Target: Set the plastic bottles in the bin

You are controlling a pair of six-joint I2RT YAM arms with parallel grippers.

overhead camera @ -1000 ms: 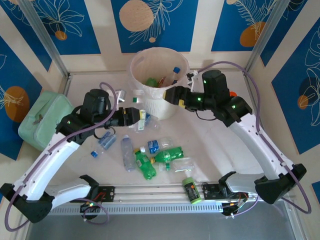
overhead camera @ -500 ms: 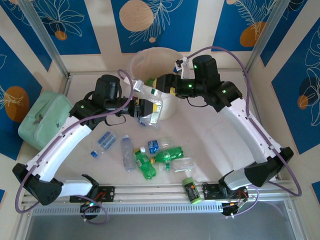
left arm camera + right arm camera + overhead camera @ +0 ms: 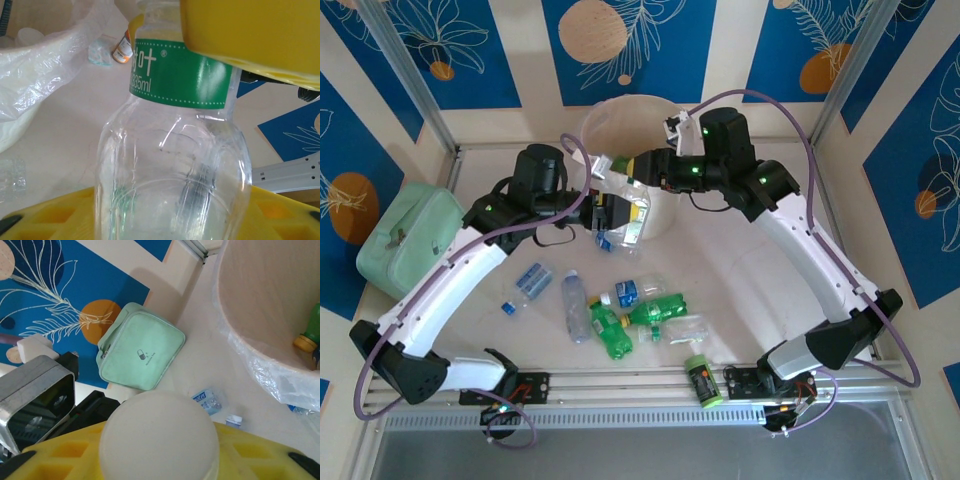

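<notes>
The clear bottle (image 3: 175, 150) spans both claws, its long axis running from the left claw (image 3: 608, 213) to the right claw (image 3: 643, 175). The right claw pinches the cap end at the bin (image 3: 620, 101) rim. The left jaws flank the bottle's base; whether they grip it cannot be told.

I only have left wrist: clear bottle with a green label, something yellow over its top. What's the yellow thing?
Observer: That's the right gripper. In its wrist view its yellow fingers are shut on the white cap of the clear bottle.
Operator: Where's the bin from there?
Observer: In the top view the bottle overlaps the near-left side of the white bin. I cannot tell whether it clears the rim.
Operator: Anything in the bin already?
Observer: Yes. Right wrist shows a green bottle with a yellow cap inside.
</notes>
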